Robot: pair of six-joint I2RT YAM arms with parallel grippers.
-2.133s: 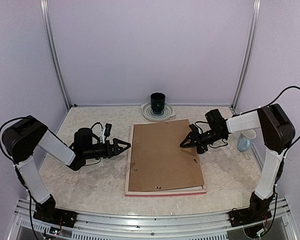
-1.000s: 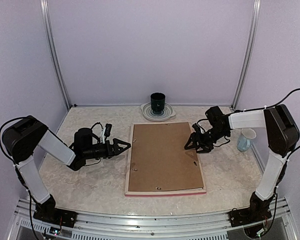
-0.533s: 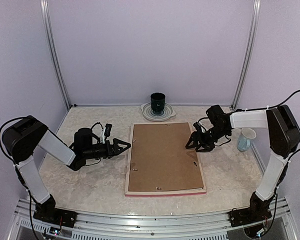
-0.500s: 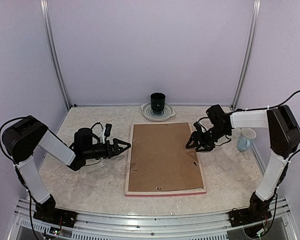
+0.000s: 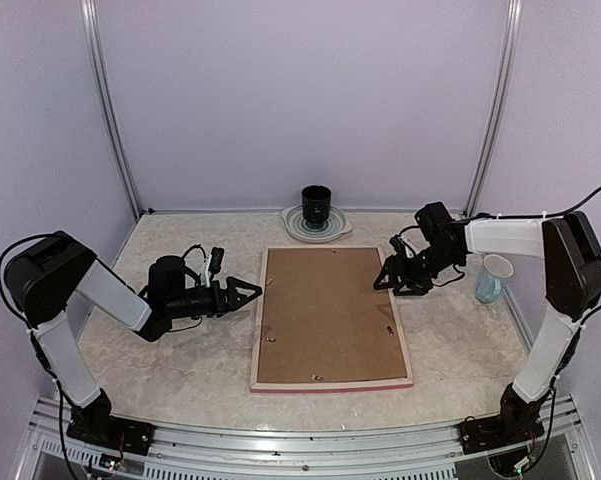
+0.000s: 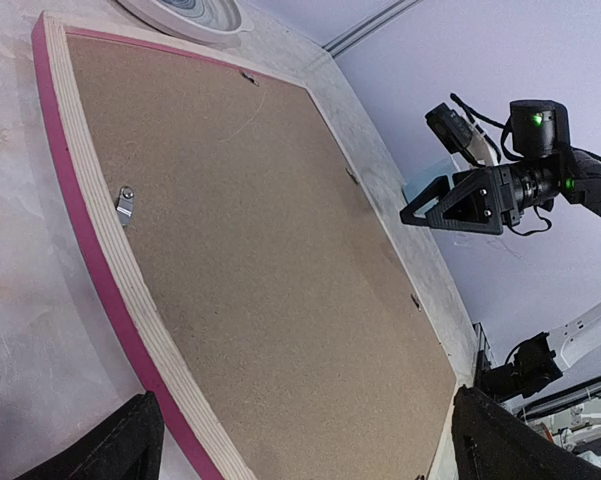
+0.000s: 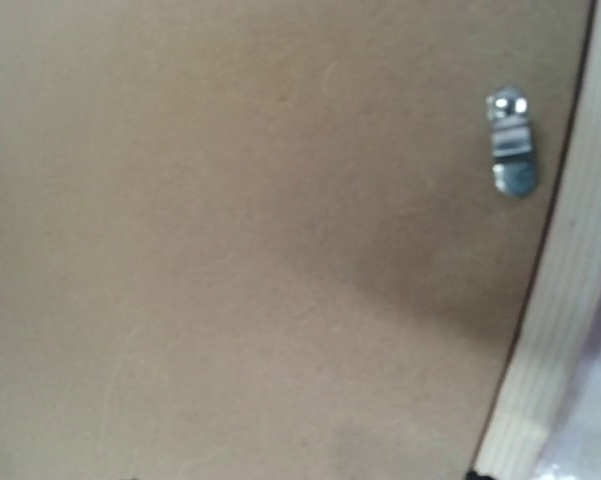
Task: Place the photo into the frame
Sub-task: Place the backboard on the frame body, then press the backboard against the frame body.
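Observation:
The frame (image 5: 261,330) lies face down in the middle of the table, its pink rim at the edges and pale wood back up. A plain brown backing board (image 5: 325,315) lies flat inside it. The photo is hidden. My left gripper (image 5: 250,291) is open and empty, held above the table just left of the frame's left edge; its fingertips (image 6: 130,445) show at the bottom corners of the left wrist view. My right gripper (image 5: 382,279) hovers over the frame's right rim near the far end, open and empty, and also shows in the left wrist view (image 6: 435,212).
A dark green cup (image 5: 316,201) stands on a striped plate (image 5: 292,227) behind the frame. A pale mug (image 5: 493,279) stands at the right, beside the right arm. Small metal turn clips (image 6: 126,203) (image 7: 510,150) sit on the frame's back.
The backing board, tilted up on its right side at first, now lies flat in the frame. My right gripper has drawn back a little to the far right. The left arm has not moved.

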